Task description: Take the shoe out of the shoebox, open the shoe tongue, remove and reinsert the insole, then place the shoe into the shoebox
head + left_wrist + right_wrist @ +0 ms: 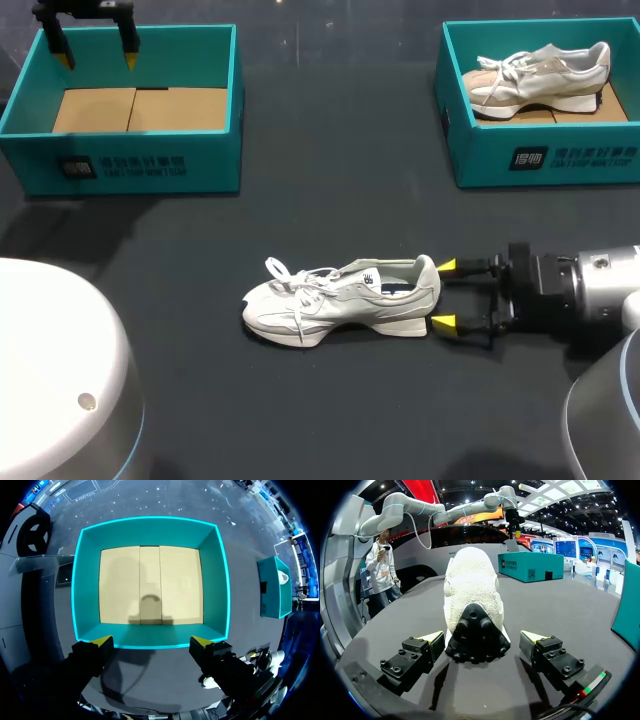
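Observation:
A white sneaker (340, 300) stands upright on the dark table's middle, toe to the left, heel to the right. My right gripper (444, 295) is open right behind the heel, one yellow tip on each side, not gripping. In the right wrist view the sneaker's heel (472, 615) sits just ahead of and between the open fingers (431, 640). My left gripper (96, 52) hangs open above the empty teal shoebox (130, 165) at the back left. The left wrist view looks straight down into that shoebox (150, 530), with its cardboard floor (150, 585) bare.
A second teal shoebox (540, 155) at the back right holds a beige sneaker (540, 75). White rounded robot bases (55, 370) fill the front left and front right corners.

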`<action>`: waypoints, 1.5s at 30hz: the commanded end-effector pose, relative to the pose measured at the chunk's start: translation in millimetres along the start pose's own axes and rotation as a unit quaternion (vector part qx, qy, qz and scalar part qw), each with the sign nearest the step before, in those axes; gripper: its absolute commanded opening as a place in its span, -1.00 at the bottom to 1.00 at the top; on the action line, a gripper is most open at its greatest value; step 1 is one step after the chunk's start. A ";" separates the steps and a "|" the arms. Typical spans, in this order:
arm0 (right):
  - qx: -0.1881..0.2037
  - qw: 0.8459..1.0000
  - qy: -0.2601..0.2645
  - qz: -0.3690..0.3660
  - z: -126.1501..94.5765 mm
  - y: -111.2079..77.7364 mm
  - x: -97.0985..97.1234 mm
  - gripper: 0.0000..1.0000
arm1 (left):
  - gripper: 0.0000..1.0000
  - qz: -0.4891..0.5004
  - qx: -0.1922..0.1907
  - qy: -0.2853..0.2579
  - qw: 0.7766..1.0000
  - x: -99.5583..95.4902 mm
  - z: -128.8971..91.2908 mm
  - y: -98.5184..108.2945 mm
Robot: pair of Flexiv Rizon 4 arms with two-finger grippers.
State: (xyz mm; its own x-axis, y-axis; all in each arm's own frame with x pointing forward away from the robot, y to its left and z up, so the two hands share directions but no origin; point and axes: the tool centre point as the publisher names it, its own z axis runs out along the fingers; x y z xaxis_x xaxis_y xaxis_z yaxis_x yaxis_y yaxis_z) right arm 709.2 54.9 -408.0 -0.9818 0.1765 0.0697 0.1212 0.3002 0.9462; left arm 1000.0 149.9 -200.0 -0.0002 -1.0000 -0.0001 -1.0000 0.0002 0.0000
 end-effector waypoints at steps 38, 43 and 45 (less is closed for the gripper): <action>-0.024 0.998 0.042 -0.034 55.5 16.3 12.5 -0.36 | 1.00 0.000 0.000 0.000 1.000 0.0 0.0 0.0; -0.021 0.998 0.044 -0.040 55.4 17.7 11.0 -1.00 | 1.00 0.000 0.000 0.000 1.000 0.0 0.0 0.0; -0.020 0.998 0.045 -0.041 54.0 17.3 9.7 -1.00 | 1.00 0.000 0.000 0.000 1.000 0.0 0.0 0.0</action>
State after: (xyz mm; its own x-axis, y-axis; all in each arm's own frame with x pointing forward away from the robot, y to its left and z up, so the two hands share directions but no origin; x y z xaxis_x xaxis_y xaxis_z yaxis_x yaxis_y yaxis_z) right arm 708.3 111.0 -408.9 -0.9974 0.0693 0.0174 0.0352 0.2656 0.9634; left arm 1000.0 149.9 -200.0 -0.0002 -1.0000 -0.0001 -1.0000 0.0002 0.0000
